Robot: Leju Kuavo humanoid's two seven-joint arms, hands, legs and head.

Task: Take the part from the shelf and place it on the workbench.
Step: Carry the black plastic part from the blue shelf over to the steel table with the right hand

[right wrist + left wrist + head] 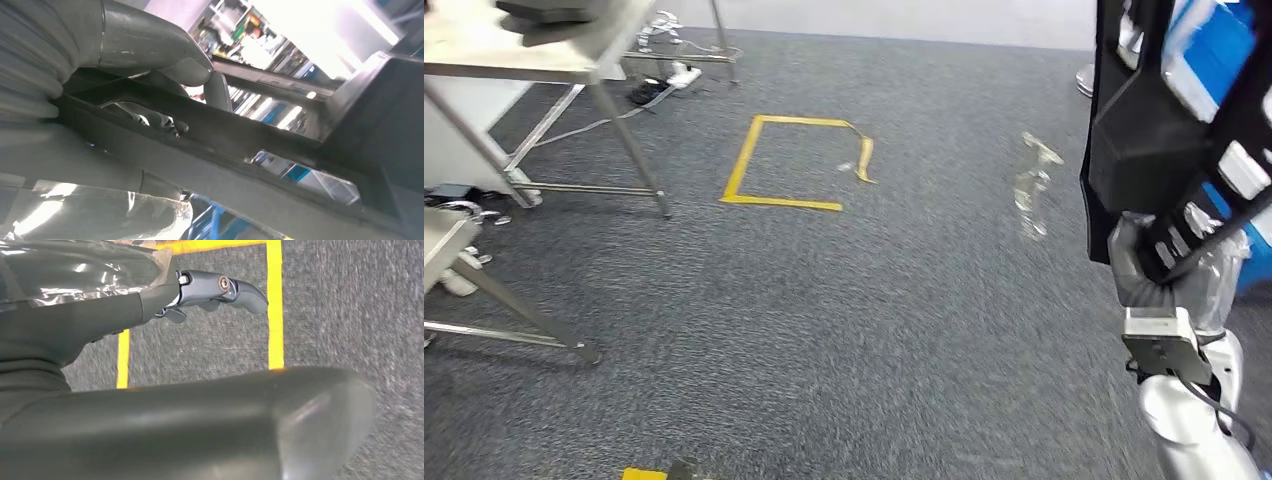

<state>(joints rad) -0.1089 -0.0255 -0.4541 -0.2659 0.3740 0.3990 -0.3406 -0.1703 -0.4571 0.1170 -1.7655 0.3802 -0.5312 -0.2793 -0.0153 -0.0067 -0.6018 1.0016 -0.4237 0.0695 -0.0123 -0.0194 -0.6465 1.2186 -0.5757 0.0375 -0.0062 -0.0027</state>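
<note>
A metal-legged grey table [544,60] stands far left of the yellow tape square [796,160] stuck on the grey carpet floor [824,320]. A second table's leg [514,310] is nearer, also left of the square. A white power strip [682,73] lies on the floor behind the square, close to the table. Just right of the square sits a scrap of clear plastic [1032,185].

In the left wrist view, the left hand [220,292] hangs above yellow tape lines with its dark fingers [247,295] held out straight, and it holds nothing.

Far right of the square, the right hand [1149,265] grips the big black plastic frame part [1154,130]. The part rises up from the hand. In the right wrist view, the grey thumb [150,47] presses one side of a black bar of the part [240,145] and the fingers curl round the other side.
</note>
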